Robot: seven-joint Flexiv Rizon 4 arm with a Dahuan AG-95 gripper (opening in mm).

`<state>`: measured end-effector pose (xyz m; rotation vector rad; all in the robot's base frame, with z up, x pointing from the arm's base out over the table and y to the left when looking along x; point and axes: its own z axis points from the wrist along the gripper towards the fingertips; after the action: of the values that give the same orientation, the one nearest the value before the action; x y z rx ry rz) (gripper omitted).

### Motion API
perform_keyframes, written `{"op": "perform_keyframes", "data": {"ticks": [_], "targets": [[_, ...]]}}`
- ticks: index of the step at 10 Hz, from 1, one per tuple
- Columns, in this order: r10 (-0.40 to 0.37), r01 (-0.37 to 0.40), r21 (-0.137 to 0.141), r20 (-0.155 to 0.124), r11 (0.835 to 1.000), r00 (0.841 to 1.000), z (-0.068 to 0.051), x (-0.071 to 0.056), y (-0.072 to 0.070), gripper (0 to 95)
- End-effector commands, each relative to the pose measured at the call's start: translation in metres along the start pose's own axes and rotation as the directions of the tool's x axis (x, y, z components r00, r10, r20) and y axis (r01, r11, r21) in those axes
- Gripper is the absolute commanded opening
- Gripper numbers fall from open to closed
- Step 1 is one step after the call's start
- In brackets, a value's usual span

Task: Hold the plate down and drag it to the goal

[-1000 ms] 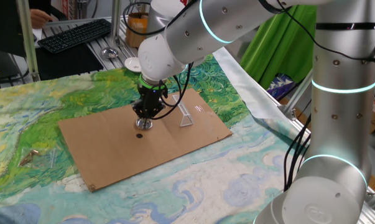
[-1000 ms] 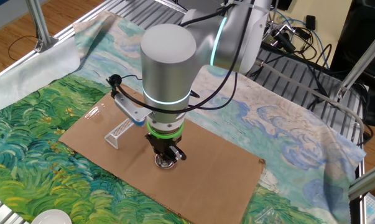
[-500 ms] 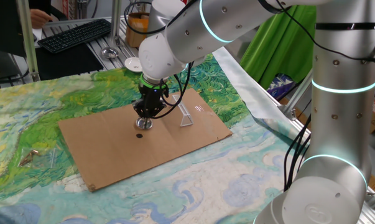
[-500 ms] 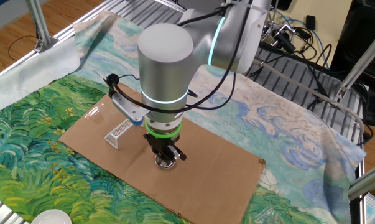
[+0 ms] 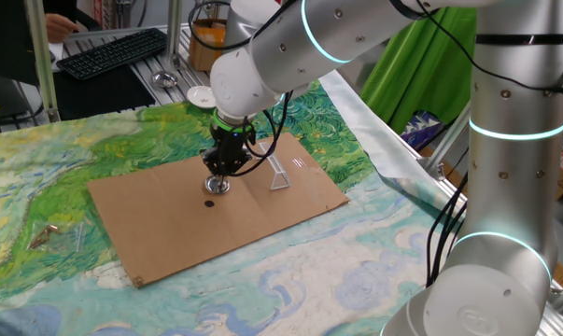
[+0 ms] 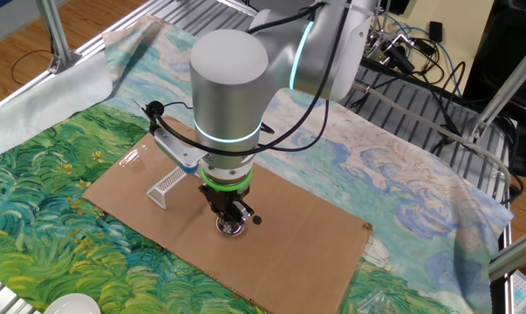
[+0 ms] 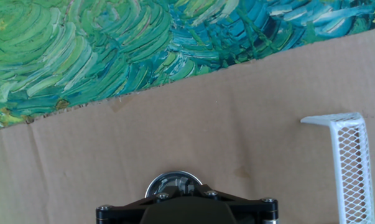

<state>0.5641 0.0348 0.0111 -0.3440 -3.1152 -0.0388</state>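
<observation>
We are pressing the closed gripper [image 5: 218, 174] straight down onto the plate [image 5: 217, 186], lying flat directly beneath it; the goal [image 5: 279, 175] is standing beside it, long axis across the cardboard [image 5: 169, 224].

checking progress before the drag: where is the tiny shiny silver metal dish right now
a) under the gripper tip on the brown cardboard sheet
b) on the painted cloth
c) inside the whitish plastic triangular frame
a: the tiny shiny silver metal dish sits on the brown cardboard sheet directly beneath the shut gripper, apart from the whitish plastic triangular frame.

We see a shiny metal plate [image 7: 173, 183] on matt brown cardboard [image 7: 193, 130], a whitish plastic mesh goal [image 7: 347, 158], and painted-looking cloth [image 7: 81, 43].
</observation>
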Motion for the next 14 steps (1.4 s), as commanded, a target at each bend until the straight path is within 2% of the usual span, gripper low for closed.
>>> {"op": "perform_keyframes", "data": {"ticks": [1,14], "targets": [[-0.004,0.004,0.002,0.003,1.000,1.000,0.001,0.000,-0.002,0.0],[-0.024,0.024,0.019,0.008,1.000,1.000,-0.001,-0.001,-0.017,0.0]]}}
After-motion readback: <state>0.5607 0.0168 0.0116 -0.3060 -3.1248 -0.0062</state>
